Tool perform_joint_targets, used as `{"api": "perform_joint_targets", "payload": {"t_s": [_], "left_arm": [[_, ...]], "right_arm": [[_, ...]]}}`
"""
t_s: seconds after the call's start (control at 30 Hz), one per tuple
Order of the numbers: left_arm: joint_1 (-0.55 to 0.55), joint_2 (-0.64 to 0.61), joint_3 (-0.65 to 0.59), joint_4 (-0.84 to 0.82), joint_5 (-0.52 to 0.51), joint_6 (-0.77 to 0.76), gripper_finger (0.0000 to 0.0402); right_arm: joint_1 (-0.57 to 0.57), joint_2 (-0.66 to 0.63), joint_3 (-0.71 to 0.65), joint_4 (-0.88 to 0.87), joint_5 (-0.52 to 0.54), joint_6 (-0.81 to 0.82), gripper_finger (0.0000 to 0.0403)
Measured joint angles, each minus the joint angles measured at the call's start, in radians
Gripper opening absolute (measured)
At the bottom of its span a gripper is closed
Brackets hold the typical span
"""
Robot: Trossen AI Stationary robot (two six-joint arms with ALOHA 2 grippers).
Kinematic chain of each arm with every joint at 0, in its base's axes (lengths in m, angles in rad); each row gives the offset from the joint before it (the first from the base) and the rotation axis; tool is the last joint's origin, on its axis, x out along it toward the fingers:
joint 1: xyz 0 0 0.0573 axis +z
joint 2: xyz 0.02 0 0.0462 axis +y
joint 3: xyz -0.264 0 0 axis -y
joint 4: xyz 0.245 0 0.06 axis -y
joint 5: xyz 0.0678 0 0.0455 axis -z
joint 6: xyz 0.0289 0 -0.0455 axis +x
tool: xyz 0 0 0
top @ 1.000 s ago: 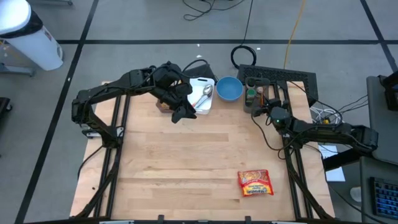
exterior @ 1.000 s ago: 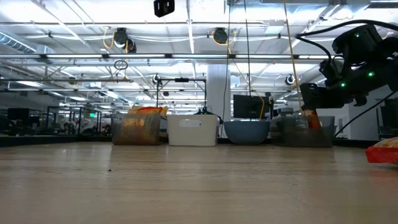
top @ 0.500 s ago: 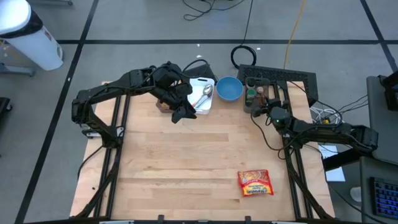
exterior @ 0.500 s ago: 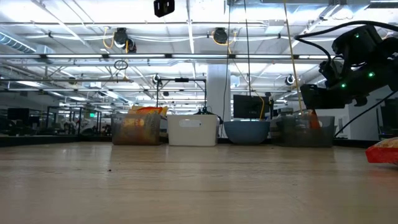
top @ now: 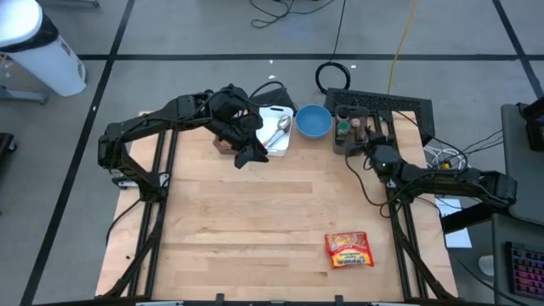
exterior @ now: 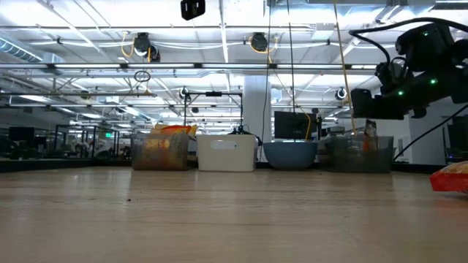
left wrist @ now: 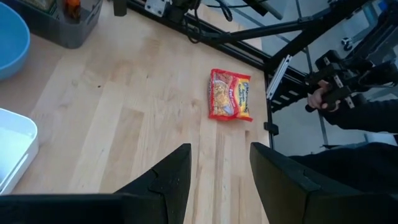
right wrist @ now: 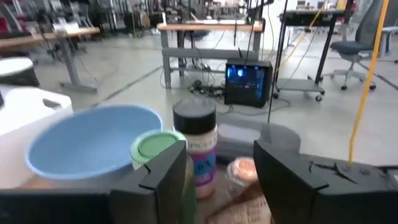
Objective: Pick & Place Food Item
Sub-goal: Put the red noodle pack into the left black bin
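Observation:
The food item, a red and yellow noodle packet, lies flat on the wooden table near the front right; it also shows in the left wrist view and at the low view's right edge. My left gripper is open and empty above the table's far left part, beside the white tray; its fingers frame the packet in its wrist view. My right gripper is open and empty, in the air just before the grey bin of jars, far from the packet.
Along the far edge stand a brown snack container, the white tray with a spoon, a blue bowl and the grey bin with a green-lidded jar and a black-lidded jar. A person's hand shows beyond the table.
My right gripper has risen a little in front of the grey bin, opening. The packet and my left arm have kept still.

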Motion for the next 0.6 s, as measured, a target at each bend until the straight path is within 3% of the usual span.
{"api": "perform_joint_targets", "payload": {"t_s": [0.17, 0.27, 0.4, 0.6], "left_arm": [[0.0, 0.0, 0.0, -0.02, -0.001, 0.017, 0.017], [0.0, 0.0, 0.0, -0.05, -0.025, 0.03, 0.017], [0.0, 0.0, 0.0, -0.097, -0.11, 0.057, 0.017], [0.0, 0.0, 0.0, -0.106, -0.248, 0.07, 0.017]], "right_arm": [[0.021, -0.013, 0.0, 0.102, 0.0, -0.044, 0.0183], [0.048, -0.026, 0.009, 0.12, 0.001, -0.152, 0.018], [0.101, -0.036, 0.069, 0.108, 0.001, -0.315, 0.0179], [0.194, -0.038, 0.227, 0.107, 0.0, -0.408, 0.0182]]}}
